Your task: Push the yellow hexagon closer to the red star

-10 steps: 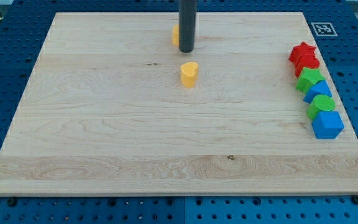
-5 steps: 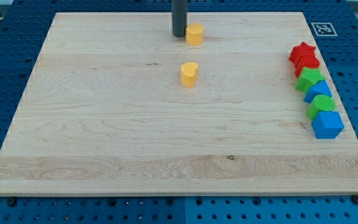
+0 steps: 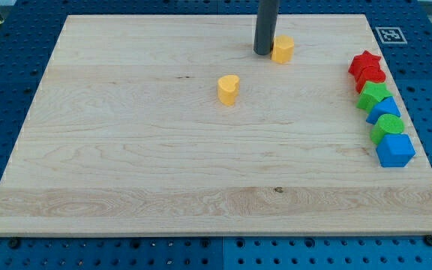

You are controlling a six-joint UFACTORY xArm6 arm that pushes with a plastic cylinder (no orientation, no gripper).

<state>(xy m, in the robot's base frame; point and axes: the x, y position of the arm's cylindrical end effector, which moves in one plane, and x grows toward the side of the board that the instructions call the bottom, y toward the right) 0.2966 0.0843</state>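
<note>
The yellow hexagon (image 3: 283,49) lies near the view's top, right of centre. My tip (image 3: 263,52) stands right against its left side. The red star (image 3: 365,62) sits at the board's right edge, well to the right of the hexagon and a little lower. A yellow heart (image 3: 229,88) lies near the board's centre, below and left of my tip.
Below the red star, a column of blocks runs down the right edge: a red block (image 3: 371,77), a green star (image 3: 374,95), a blue block (image 3: 385,109), a green block (image 3: 388,126) and a blue block (image 3: 394,150). A printed marker (image 3: 388,35) sits at the top right corner.
My tip has moved to the right along the top of the board, and the yellow hexagon has slid right with it, toward the red star. The yellow heart has not moved.
</note>
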